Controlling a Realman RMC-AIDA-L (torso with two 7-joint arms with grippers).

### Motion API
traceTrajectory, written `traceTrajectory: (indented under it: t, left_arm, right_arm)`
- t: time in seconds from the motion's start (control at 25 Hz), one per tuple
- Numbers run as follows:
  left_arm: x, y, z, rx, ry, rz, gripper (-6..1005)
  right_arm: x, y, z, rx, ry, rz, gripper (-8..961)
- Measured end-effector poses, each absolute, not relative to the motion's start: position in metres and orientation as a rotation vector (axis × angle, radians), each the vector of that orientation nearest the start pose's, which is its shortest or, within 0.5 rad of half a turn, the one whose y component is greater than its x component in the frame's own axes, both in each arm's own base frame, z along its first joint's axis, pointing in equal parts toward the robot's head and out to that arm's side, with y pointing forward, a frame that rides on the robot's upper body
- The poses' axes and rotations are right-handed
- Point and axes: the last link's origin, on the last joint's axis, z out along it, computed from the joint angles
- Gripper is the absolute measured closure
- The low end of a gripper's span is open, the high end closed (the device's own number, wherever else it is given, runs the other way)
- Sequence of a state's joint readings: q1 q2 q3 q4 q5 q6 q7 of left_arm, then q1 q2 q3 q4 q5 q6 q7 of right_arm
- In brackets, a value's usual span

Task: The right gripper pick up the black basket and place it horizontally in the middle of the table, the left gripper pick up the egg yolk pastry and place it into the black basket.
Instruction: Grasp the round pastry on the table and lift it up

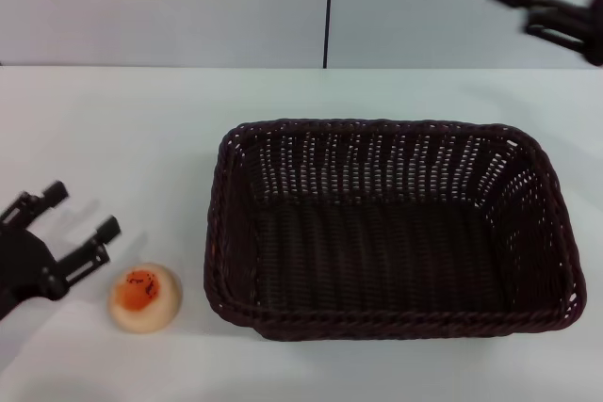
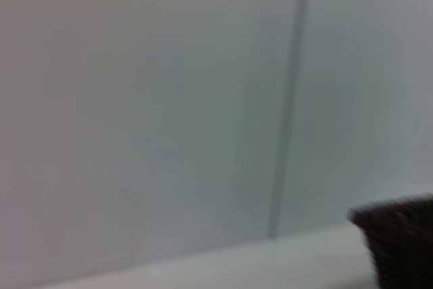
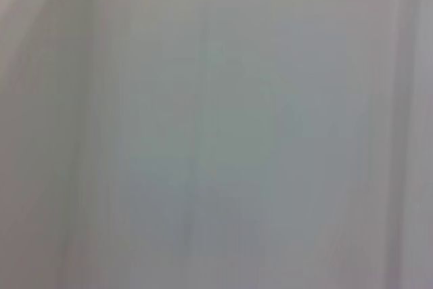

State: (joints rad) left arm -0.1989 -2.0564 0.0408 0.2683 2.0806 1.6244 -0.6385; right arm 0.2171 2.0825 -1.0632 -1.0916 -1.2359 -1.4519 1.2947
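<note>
The black basket (image 1: 391, 228) lies lengthwise on the white table (image 1: 113, 129), a little right of the middle, and holds nothing. The egg yolk pastry (image 1: 144, 297) sits on the table off the basket's near left corner. My left gripper (image 1: 83, 211) is open and empty, low over the table just left of the pastry, with one fingertip close to it but apart. My right gripper (image 1: 528, 7) is raised at the far right, away from the basket, open and empty. A corner of the basket shows in the left wrist view (image 2: 399, 241). The right wrist view shows only blank wall.
A pale wall with a dark vertical seam (image 1: 329, 7) stands behind the table. Bare tabletop lies to the left of and behind the basket.
</note>
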Motion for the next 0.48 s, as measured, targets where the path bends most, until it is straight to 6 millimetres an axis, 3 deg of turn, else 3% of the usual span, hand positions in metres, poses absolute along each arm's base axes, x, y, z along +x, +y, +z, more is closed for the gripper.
traceTrajectory:
  t: [0.24,0.48]
  left_arm:
    - [-0.375,0.2,0.001,-2.284,-0.555,-0.707,153]
    - [-0.376,0.197,-0.005,-2.381,-0.549,-0.651,161]
  right_arm:
    - [0.267,0.277,0.081,-1.991,0.297,1.225,138]
    - [0.3,0.257,0.077,-1.817,0.409,1.288,138]
